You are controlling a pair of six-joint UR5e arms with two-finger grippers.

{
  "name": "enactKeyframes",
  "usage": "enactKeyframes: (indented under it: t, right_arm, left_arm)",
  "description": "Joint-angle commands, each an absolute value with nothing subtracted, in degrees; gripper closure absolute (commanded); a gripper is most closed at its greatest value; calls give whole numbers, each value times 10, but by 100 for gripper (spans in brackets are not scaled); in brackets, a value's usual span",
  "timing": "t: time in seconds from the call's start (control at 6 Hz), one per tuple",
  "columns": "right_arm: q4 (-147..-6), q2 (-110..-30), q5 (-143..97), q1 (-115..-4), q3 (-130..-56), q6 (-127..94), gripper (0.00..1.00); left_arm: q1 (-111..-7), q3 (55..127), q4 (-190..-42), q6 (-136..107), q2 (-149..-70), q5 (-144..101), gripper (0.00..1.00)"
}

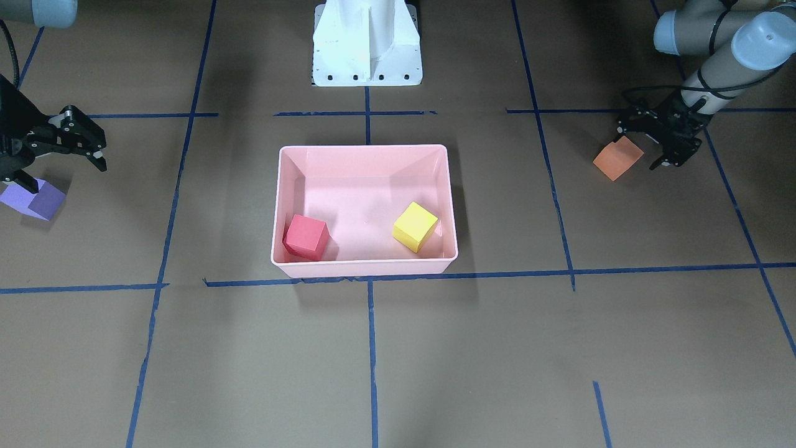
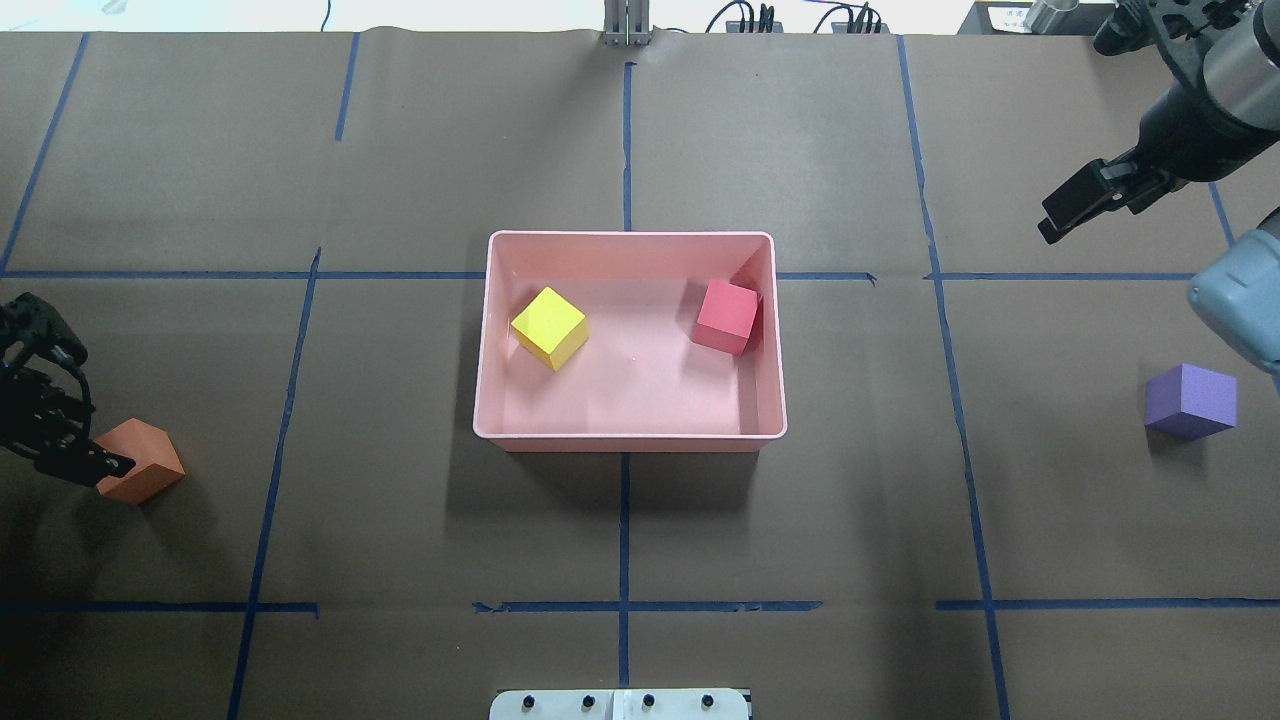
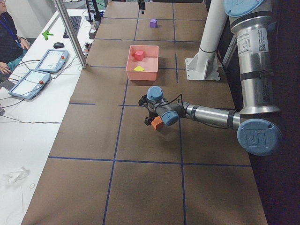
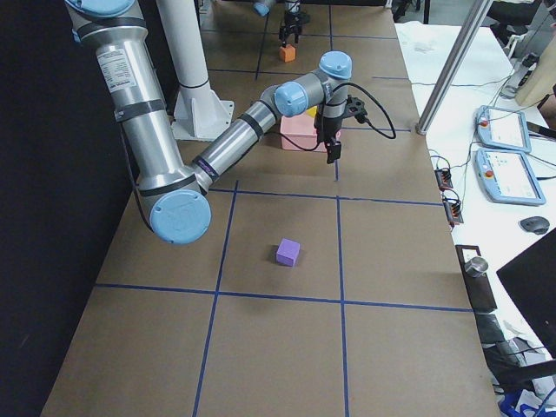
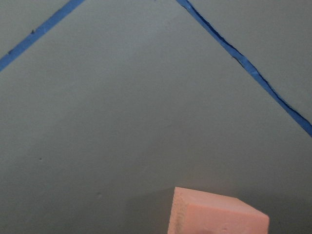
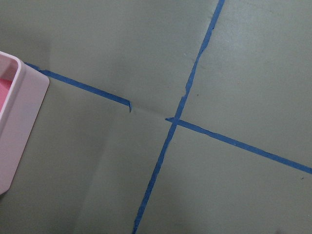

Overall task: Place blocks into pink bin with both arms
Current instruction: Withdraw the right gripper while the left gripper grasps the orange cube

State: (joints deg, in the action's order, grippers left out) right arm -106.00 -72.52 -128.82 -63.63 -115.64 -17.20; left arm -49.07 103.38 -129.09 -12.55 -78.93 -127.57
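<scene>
— How does the pink bin [image 2: 630, 437] lie?

— Mouth up, in the middle of the table [image 2: 400, 150], straight out from the white base [image 1: 367, 43]. Its long axis runs from the robot's left to its right, square with the blue tape [image 2: 625, 530], and the centre line of tape passes under it.

— And inside?

— Two blocks. The yellow block [image 2: 549, 327] sits toward the robot's left end, turned corner-on to the walls. The red block [image 2: 727, 316] is at the right end, close against that wall.

— The other two?

— Both are out on the table, well apart from the bin. The orange block [image 2: 140, 460] is far to the left, set diagonal to the tape. The left gripper [image 1: 640, 149] is low beside it with its jaws spread, not closed on it. Whether a finger touches it, I cannot tell.

— The purple block [image 2: 1190, 400]?

— Far to the right, on its own. The right gripper [image 1: 62, 176] hangs in the air, farther from the robot than the block, with its jaws wide apart and nothing in them.
</scene>
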Motion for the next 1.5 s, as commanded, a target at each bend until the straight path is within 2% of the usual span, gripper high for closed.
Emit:
enactKeyframes:
  t: [0.0,0.33,0.5,0.67,0.83,1.0,1.17,1.33]
  right_arm:
    - [-1059,-734,-1288,-636,-1157,-171,0]
    - [-1059,-735,-1288,-636,-1156,-171,0]
    - [-1059,-735,-1288,-636,-1156,-171,0]
    - [-1059,-735,-1288,-636,-1155,-171,0]
    - [-1059,-735,-1288,-636,-1155,-171,0]
    - [-1059,-734,-1288,-639,-1153,-168,0]
    - [-1060,-734,-1287,-648,-1147,-138,0]
    - [-1061,-743,-1288,-670,-1130,-84,0]
  left_arm:
    - [-467,1031,-1289,-131,-790,-1274,0]
    - [-447,1007,-1289,-134,-796,-1268,0]
    - [-445,1004,-1288,-134,-800,-1265,7]
    - [-445,1002,-1288,-134,-803,-1266,39]
    - [-445,1013,-1288,-134,-806,-1266,49]
    - [-455,1019,-1269,-134,-818,-1270,50]
    - [-484,1041,-1182,-134,-872,-1270,50]
    - [-504,1085,-1021,-136,-970,-1267,50]
